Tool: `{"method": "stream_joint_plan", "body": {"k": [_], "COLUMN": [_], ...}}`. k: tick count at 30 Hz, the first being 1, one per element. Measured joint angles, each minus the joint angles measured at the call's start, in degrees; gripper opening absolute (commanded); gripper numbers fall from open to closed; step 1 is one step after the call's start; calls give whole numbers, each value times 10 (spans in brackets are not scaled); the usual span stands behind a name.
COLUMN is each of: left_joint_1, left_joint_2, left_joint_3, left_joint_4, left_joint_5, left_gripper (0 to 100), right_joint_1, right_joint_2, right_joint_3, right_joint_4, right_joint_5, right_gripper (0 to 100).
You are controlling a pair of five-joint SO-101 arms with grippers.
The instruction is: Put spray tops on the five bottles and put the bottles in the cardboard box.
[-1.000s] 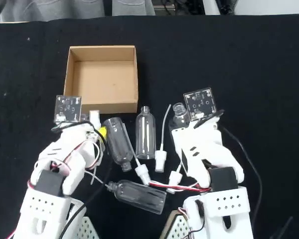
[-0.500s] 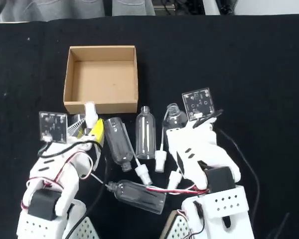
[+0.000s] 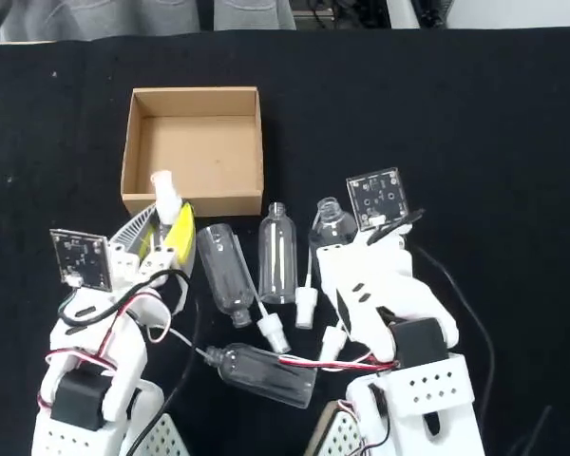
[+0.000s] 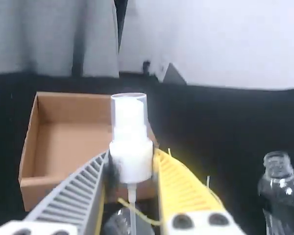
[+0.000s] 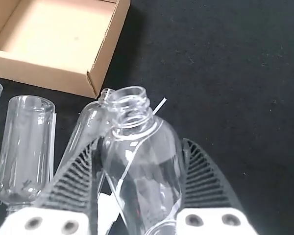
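My left gripper (image 3: 164, 233) (image 4: 131, 169) is shut on a white spray top (image 3: 163, 194) (image 4: 130, 142), held upright just in front of the cardboard box (image 3: 198, 152) (image 4: 68, 142). My right gripper (image 3: 334, 237) (image 5: 139, 171) is shut on a clear open-necked bottle (image 3: 333, 221) (image 5: 139, 156), held tilted to the right of the box. Four more clear bottles lie on the black table: one (image 3: 224, 268), another (image 3: 277, 252) (image 5: 85, 132) beside it, a third (image 3: 264, 372) nearer the arm bases, and a fourth below my left gripper. The box is empty.
Loose white spray tops with thin dip tubes lie between the bottles (image 3: 307, 302) (image 3: 273, 329) (image 3: 333, 340). Red and white cables run across the near table by the arm bases. The black table (image 3: 494, 142) stretches open to the right and behind the box.
My left arm has lifted the spray top and swung its wrist left, so the top now stands upright nearer the box. My right arm shifted slightly left with the bottle, then held.
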Motion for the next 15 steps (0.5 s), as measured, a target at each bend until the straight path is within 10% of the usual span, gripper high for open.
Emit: {"method": "stream_joint_plan", "body": {"k": [15], "left_joint_1": [0], "left_joint_2": [0], "left_joint_3": [0], "left_joint_4": [-127], "left_joint_5": [0], "left_gripper": [29], "right_joint_1": [-16], "right_joint_2": [0], "right_joint_3": [0], "right_joint_4": [-2], "right_joint_5": [0], "right_gripper": [67]}}
